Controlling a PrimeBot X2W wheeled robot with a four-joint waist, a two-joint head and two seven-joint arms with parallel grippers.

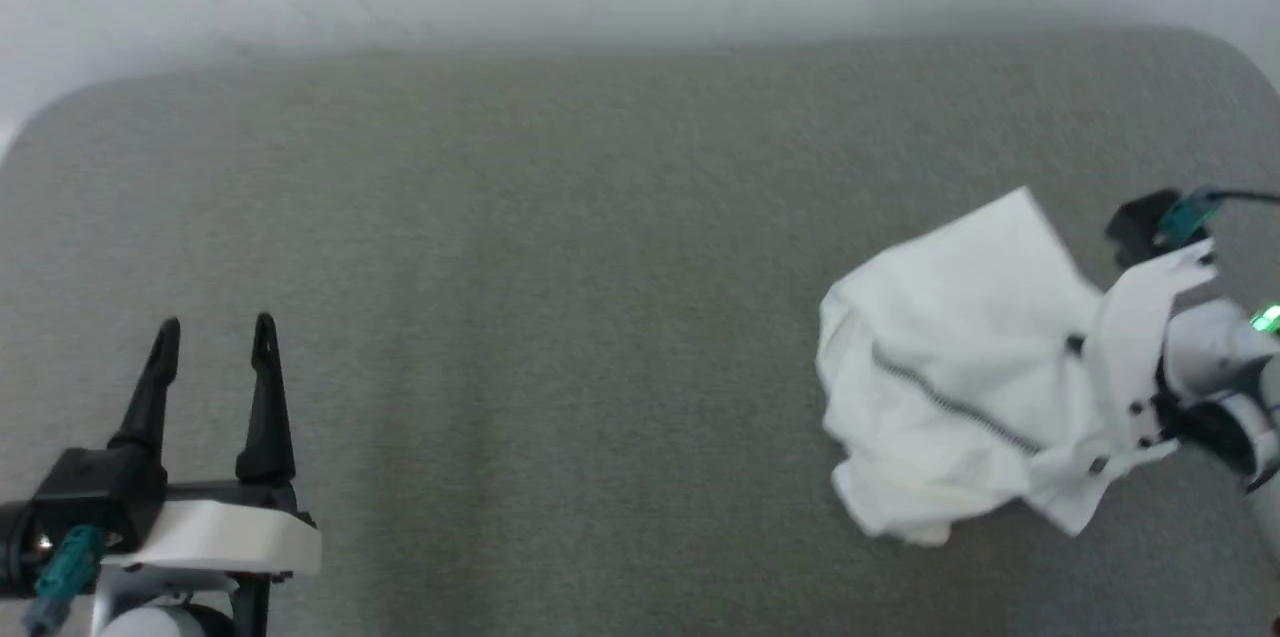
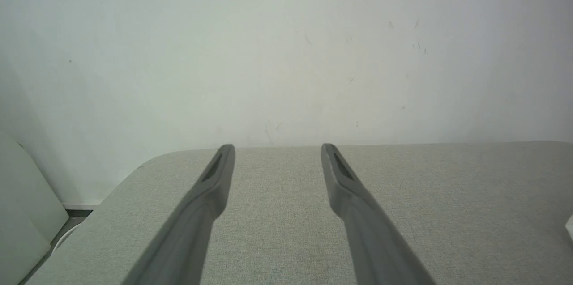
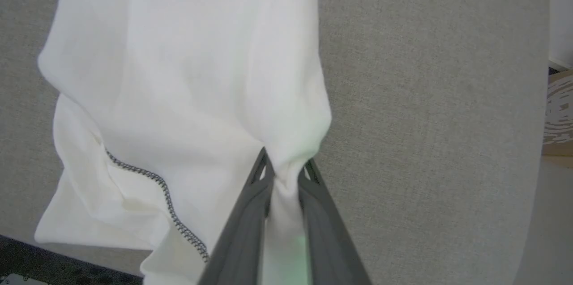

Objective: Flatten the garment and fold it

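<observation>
The garment (image 1: pixel 960 367) is a crumpled white shirt with a grey stitched seam, bunched at the right side of the grey padded table (image 1: pixel 560 267). My right gripper (image 3: pixel 284 166) is shut on a pinch of its fabric, and the rest of the garment (image 3: pixel 179 97) hangs and spreads away from the fingers. In the head view the right gripper's own body hides the fingers. My left gripper (image 1: pixel 215 332) stands open over the table's left side, far from the shirt, with nothing between its fingers (image 2: pixel 224 159).
A pale wall (image 2: pixel 286 52) runs behind the table's far edge. The table's rounded corners show at the far left (image 2: pixel 134 164) and at the right (image 3: pixel 532 97). Floor and a light wooden object (image 3: pixel 559 115) lie beyond the right edge.
</observation>
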